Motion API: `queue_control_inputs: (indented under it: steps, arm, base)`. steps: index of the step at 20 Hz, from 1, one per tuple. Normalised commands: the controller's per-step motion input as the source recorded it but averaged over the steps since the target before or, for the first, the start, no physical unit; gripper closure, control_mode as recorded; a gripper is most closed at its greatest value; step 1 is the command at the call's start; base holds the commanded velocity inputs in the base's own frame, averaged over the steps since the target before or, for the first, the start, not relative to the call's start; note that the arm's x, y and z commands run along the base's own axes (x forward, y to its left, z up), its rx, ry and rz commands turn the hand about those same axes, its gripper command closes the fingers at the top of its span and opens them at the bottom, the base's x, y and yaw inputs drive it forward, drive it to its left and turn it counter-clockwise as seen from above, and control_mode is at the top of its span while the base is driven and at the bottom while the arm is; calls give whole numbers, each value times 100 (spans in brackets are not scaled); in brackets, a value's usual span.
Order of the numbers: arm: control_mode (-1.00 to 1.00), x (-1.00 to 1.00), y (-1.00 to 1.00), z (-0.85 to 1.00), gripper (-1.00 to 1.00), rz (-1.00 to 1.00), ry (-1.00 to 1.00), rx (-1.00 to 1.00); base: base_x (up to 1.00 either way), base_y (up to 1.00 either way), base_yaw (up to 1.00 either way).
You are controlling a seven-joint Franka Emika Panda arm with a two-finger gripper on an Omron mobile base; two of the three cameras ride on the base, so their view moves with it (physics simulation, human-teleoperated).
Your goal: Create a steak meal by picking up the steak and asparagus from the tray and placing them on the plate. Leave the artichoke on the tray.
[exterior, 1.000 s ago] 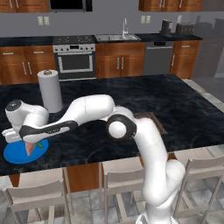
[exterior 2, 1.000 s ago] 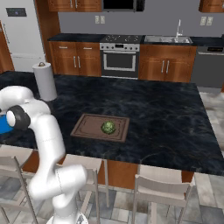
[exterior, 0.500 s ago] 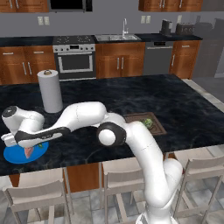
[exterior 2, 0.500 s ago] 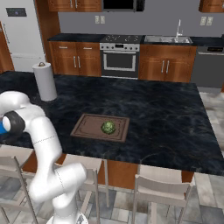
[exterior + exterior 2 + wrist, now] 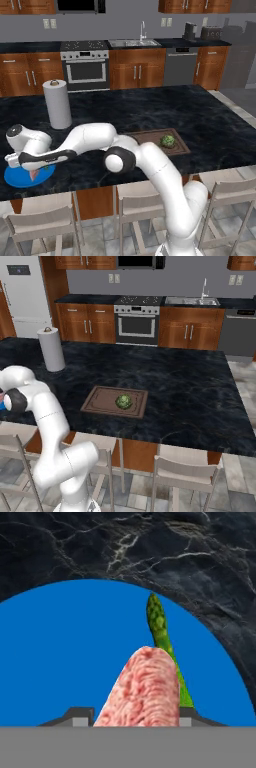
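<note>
My gripper (image 5: 136, 716) is shut on the steak (image 5: 145, 687), a pinkish-red slab that sticks out between the fingertips (image 5: 80, 714) just over the blue plate (image 5: 65, 657). The asparagus (image 5: 159, 627) lies on the plate, partly hidden behind the steak. In the left base view the gripper (image 5: 33, 169) holds the steak (image 5: 35, 174) low over the plate (image 5: 15, 179) at the counter's near left corner. The artichoke (image 5: 169, 141) sits alone on the wooden tray (image 5: 181, 148) to the right, and the artichoke (image 5: 123, 401) on the tray (image 5: 97, 401) also shows from the right.
A paper towel roll (image 5: 57, 104) (image 5: 51, 348) stands upright behind the plate. Stools (image 5: 42, 225) line the counter's near edge. My arm stretches low over the counter between tray and plate.
The arm's elbow has moved left and sunk a little. The hand with the steak has stayed over the plate, slightly lower. The tray and artichoke have not moved.
</note>
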Motion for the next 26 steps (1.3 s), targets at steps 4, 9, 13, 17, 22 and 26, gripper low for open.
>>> queue_control_inputs:
  steps: [4, 9, 13, 17, 22, 26]
  arm:
    - [-100, 24, 36, -18, 100, 0, -1, 0]
    - [-100, 29, 39, -8, 100, 0, 0, 0]
    - [-100, 3, 1, 0, -100, -1, 0, 0]
    - [-100, -16, -38, 0, -100, -3, 0, 0]
    - [-100, -44, -73, 0, -100, -2, 0, 0]
    - [-100, -61, -96, -7, -100, 0, -3, 3]
  base:
    - [0, 0, 0]
    - [0, 0, 0]
    - [0, 0, 0]
    - [0, 0, 0]
    - [0, 0, 0]
    - [0, 0, 0]
